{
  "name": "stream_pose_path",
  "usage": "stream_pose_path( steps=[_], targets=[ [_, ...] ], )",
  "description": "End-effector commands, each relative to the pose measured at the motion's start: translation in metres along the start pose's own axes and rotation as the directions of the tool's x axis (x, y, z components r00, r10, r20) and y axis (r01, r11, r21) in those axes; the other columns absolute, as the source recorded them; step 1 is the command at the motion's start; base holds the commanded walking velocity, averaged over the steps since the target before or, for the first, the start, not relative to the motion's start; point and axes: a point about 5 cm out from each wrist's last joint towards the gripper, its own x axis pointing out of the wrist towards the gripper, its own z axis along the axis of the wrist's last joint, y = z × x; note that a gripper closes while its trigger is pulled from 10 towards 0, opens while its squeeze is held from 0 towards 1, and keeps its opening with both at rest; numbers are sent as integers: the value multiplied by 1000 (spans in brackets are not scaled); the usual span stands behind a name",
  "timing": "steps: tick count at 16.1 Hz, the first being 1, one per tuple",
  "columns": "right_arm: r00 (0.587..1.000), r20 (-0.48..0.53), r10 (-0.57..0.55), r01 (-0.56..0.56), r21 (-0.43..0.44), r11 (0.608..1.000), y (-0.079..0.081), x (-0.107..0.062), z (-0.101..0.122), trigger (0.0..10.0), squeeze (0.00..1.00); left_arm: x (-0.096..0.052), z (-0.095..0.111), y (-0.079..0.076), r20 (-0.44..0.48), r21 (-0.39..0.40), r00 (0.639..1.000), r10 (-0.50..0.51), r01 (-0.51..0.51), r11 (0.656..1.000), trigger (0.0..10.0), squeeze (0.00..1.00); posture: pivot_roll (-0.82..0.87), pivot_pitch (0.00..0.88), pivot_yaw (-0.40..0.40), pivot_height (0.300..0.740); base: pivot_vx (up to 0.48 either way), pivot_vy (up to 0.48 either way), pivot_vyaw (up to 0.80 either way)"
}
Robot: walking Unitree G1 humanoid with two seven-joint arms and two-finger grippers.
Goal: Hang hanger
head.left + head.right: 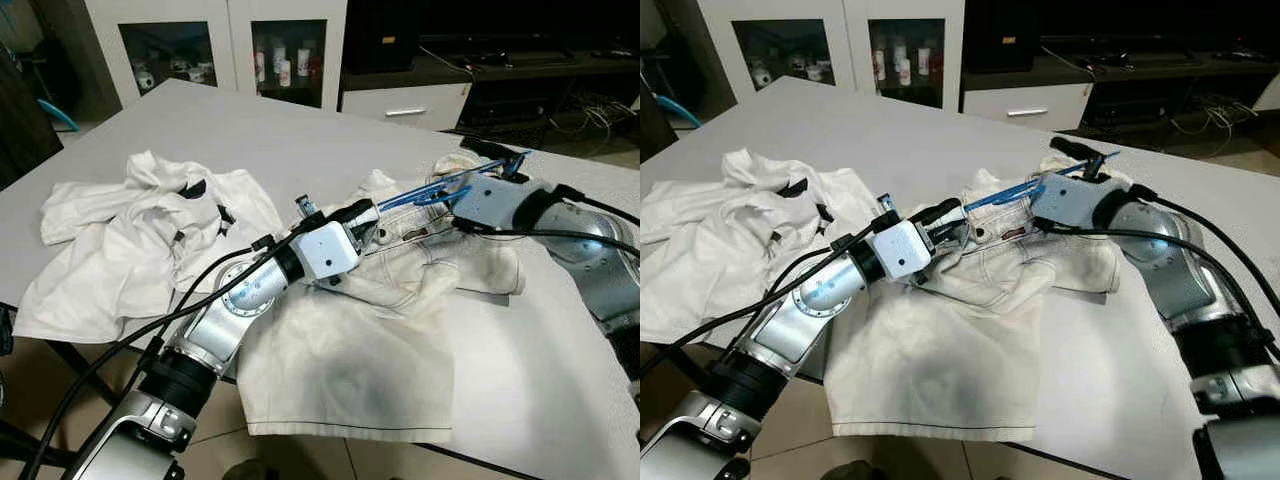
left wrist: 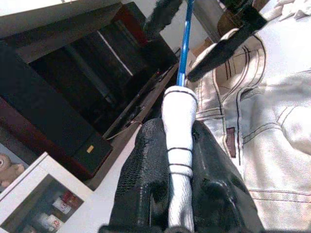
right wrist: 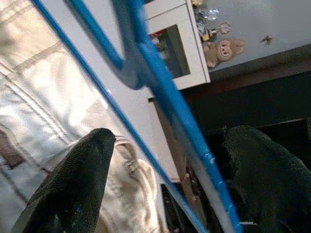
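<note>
1. White tabletop (image 1: 250,130); white glass-door cabinet (image 1: 215,45) beyond its far edge.
2. Left gripper (image 2: 180,145) jaws clenched on blue hanger (image 1: 440,188), over white shorts (image 1: 350,350).
3. Right gripper (image 3: 165,170) jaws released around the hanger.
4. White shirt (image 1: 140,235) near left edge.

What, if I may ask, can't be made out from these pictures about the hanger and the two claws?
- Blue hanger: its full shape; both eye views show parts of it, the rest behind the right arm.
- Right claw: whether its fingers clamp the hanger; the wrist view shows a wide gap around the bar.
- Left claw: what the white piece it grips joins to beyond the blue rod.
- Cabinet jars: too small to identify.
</note>
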Motion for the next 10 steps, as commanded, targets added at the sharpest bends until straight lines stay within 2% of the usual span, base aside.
stream_pose_path(
  steps=[1, 7, 10],
  targets=[
    [1000, 10, -18, 18, -15, 1000, -3, 4, 3, 10000, 0, 3, 9, 2, 41, 30, 999, 3, -4, 1000, 10000, 0, 60, 0, -53, 723, 0, 0, 0],
    [999, 30, -24, 24, -8, 1000, -3, 8, 9, 10000, 0, 3, 10, 1, 45, 33, 999, 3, -4, 999, 10000, 0, 60, 0, -56, 723, 0, 0, 0],
    [999, 19, 44, -44, 19, 999, 12, 7, 1, 10000, 0, 3, 12, 6, 53, 53, 998, 24, -27, 998, 10000, 0, 61, 0, -58, 723, 0, 0, 0]
  ],
)
